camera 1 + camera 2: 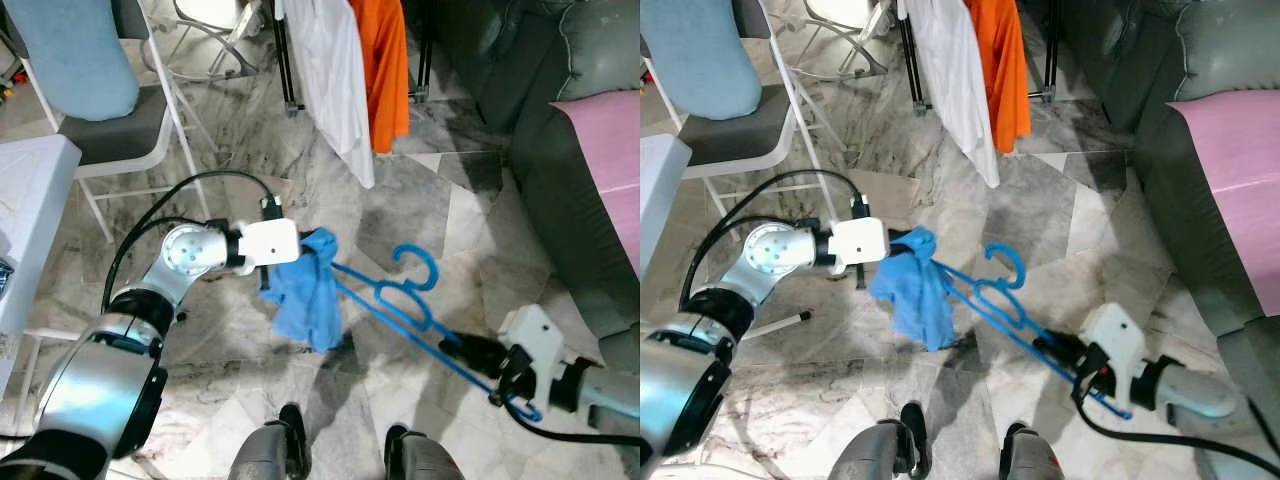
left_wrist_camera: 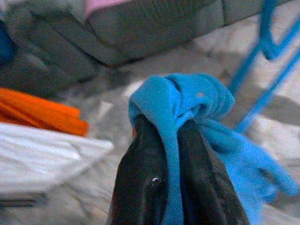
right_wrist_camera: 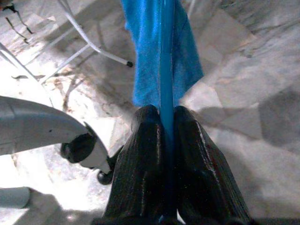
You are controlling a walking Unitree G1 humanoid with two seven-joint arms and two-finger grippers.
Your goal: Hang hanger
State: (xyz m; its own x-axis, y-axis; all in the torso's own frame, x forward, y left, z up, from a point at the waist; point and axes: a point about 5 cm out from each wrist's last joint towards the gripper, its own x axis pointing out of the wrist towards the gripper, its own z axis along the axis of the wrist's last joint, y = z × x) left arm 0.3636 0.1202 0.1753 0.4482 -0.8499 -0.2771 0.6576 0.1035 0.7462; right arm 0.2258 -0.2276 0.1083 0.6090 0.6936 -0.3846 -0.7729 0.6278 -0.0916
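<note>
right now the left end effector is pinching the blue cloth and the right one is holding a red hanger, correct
Not quite: the hanger is blue, not red, as the left eye view shows. The rest holds: the left end effector pinches the blue cloth, and the right end effector is clamped on the hanger's bar.

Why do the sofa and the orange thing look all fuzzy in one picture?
In the left wrist view the camera focuses close, on the left gripper pinching the bright blue cloth; the grey sofa and orange garment behind are blurred. In the left eye view both look sharper, and dark shadows lie on the marble floor.
</note>
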